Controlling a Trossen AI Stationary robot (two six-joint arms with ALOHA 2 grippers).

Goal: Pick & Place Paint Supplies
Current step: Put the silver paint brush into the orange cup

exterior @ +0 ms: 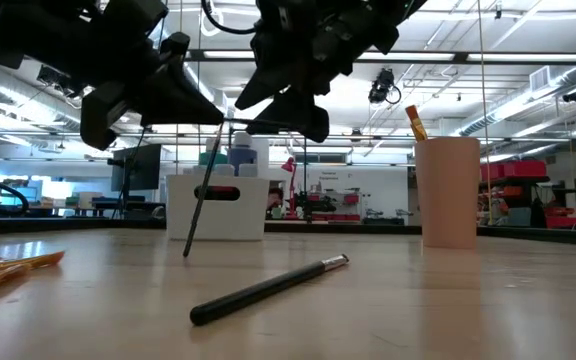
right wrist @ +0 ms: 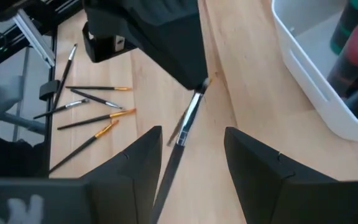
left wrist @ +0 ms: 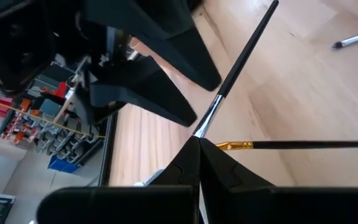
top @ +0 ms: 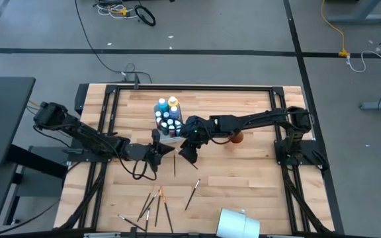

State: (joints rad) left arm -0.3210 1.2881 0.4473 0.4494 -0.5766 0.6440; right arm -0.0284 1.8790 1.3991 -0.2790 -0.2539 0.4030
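Note:
My left gripper (top: 161,151) is shut on a black-handled brush (top: 174,164) at mid-table. The brush runs nearly level from it (exterior: 198,205). My right gripper (top: 189,153) is open just to the right. Its fingers stand on either side of the brush's shaft (right wrist: 188,118) without touching it. Paint bottles (top: 167,116) stand in a white bin (exterior: 218,205) behind the grippers. Several more brushes (top: 152,205) lie flat near the table's near edge. My left gripper (left wrist: 197,149) pinches the brush at its silver ferrule (left wrist: 209,118), by the bristle end, between both fingertips. The black handle (left wrist: 244,46) runs on past the fingers, nearly level toward my right gripper.
A peach cup (top: 235,137) with one brush in it (exterior: 415,120) stands right of the bin. One brush (top: 192,194) lies alone near mid-table, and a gold-ferruled one (left wrist: 235,145) hangs from my left gripper. A white object (top: 238,223) sits at the near edge.

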